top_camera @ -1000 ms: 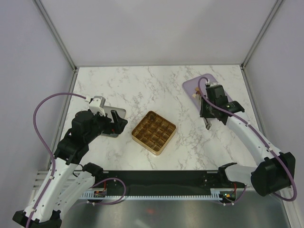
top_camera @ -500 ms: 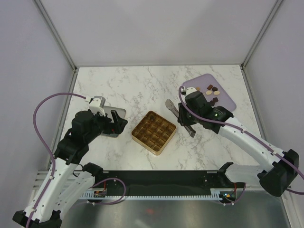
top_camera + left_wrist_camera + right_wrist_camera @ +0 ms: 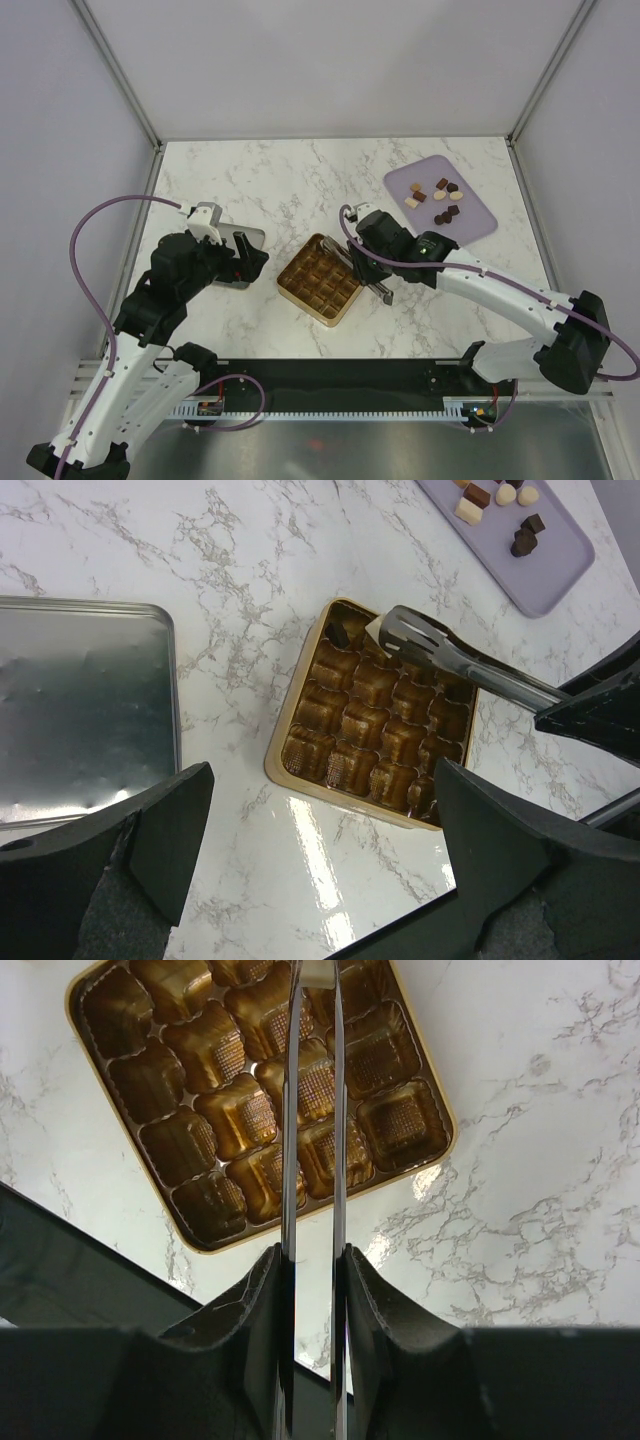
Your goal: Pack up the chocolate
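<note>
My right gripper (image 3: 378, 268) is shut on metal tongs (image 3: 352, 268), whose tips reach over the far corner of the gold grid tray (image 3: 289, 288). In the left wrist view the tongs (image 3: 450, 660) pinch a cream-white chocolate piece (image 3: 376, 630) beside a dark piece (image 3: 337, 635) lying in a corner cell. The other cells look empty. Several more chocolate pieces (image 3: 436, 194) lie on the purple board (image 3: 480, 222) at the back right. My left gripper (image 3: 245, 262) is open and empty, left of the gold tray.
A silver lid (image 3: 251, 240) lies upside down under the left gripper, and shows in the left wrist view (image 3: 80, 710). The right wrist view looks down the tongs (image 3: 312, 1110) onto the gold tray (image 3: 200, 1248). Walls enclose the marble table.
The right arm has swung left from the purple board to the gold tray, carrying the tongs. The pieces on the board have come into view. The left arm has not moved.
</note>
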